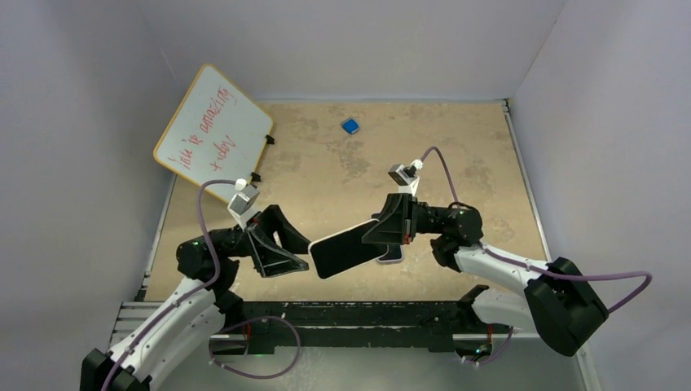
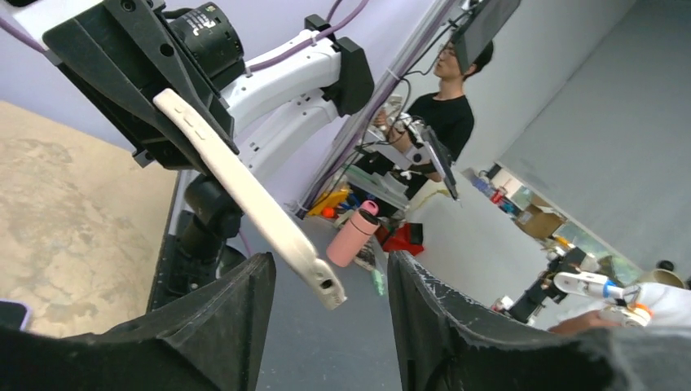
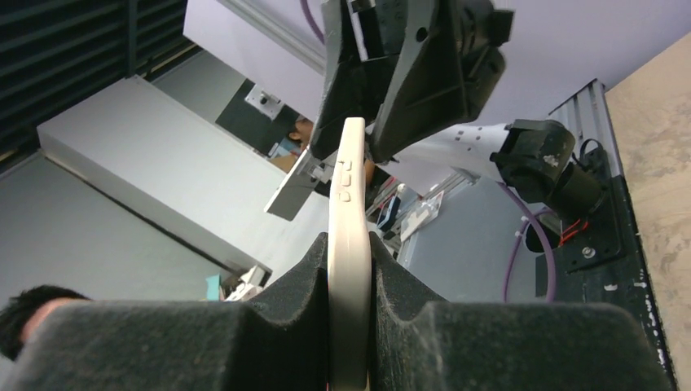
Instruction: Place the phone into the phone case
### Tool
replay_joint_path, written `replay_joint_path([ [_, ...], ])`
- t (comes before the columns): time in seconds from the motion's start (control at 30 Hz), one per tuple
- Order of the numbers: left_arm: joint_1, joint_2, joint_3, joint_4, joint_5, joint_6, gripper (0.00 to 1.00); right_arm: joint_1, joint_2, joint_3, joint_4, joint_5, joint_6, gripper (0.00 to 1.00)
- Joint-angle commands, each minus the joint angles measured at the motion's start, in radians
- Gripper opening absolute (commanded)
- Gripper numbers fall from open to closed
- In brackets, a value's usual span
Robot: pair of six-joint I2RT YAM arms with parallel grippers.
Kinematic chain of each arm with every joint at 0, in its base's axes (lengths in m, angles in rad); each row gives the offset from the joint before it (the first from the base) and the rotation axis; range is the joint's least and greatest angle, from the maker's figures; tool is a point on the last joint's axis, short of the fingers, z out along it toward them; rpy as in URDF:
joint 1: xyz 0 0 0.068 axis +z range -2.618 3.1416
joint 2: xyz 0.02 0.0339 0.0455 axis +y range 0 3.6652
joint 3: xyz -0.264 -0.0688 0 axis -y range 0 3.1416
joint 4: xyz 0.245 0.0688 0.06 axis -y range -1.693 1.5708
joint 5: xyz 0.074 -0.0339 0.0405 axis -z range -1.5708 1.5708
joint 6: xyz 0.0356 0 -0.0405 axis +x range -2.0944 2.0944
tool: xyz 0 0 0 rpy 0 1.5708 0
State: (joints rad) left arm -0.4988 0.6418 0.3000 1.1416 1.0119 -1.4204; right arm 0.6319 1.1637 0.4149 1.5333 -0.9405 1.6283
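Note:
The phone [image 1: 346,251] shows a black screen with the cream-white phone case round its rim, and it is held in the air above the table's near edge. My right gripper [image 1: 389,236] is shut on its right end; in the right wrist view the case's edge [image 3: 350,204] with its side buttons stands clamped between the pads, at the gripper [image 3: 350,326]. My left gripper [image 1: 287,251] is open at the phone's left end. In the left wrist view the case's corner [image 2: 322,285] hangs between the spread fingers of the gripper [image 2: 330,326], touching neither.
A whiteboard [image 1: 213,134] with red writing leans at the back left. A small blue object [image 1: 350,125] lies at the back of the tan table [image 1: 473,163]. Grey walls close the table in on three sides.

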Motion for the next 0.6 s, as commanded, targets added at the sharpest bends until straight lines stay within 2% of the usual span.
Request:
replay_joint_path([
  [0.0,-0.004,-0.124,0.111,-0.487,-0.054,0.31,0.58,-0.012,-0.031,0.036,0.222,0.091,-0.034,0.0],
  [0.07,-0.004,-0.152,0.165,-0.679,-0.078,0.411,0.6,-0.015,-0.038,0.038,0.202,0.107,-0.052,0.0],
  [0.23,-0.004,-0.15,0.277,-1.025,-0.191,0.562,0.59,-0.015,-0.046,0.063,0.107,0.103,-0.123,0.0],
  [0.37,-0.004,-0.136,0.368,-1.217,-0.297,0.678,0.55,-0.015,-0.052,0.076,0.05,0.079,-0.159,0.0],
  [0.43,-0.004,-0.132,0.391,-1.251,-0.315,0.7,0.52,-0.015,-0.054,0.077,0.015,0.072,-0.178,0.0],
  [0.47,-0.004,-0.13,0.397,-1.251,-0.311,0.708,0.46,-0.015,-0.055,0.078,0.003,0.07,-0.186,0.0],
  [0.5,-0.004,-0.127,0.397,-1.244,-0.299,0.713,0.36,-0.015,-0.055,0.075,0.0,0.067,-0.189,0.0],
  [0.53,-0.004,-0.124,0.395,-1.236,-0.277,0.718,0.17,-0.015,-0.053,0.073,0.0,0.064,-0.188,0.0],
  [0.57,-0.004,-0.122,0.391,-1.22,-0.25,0.72,0.07,-0.014,-0.051,0.069,0.004,0.064,-0.187,0.0],
])
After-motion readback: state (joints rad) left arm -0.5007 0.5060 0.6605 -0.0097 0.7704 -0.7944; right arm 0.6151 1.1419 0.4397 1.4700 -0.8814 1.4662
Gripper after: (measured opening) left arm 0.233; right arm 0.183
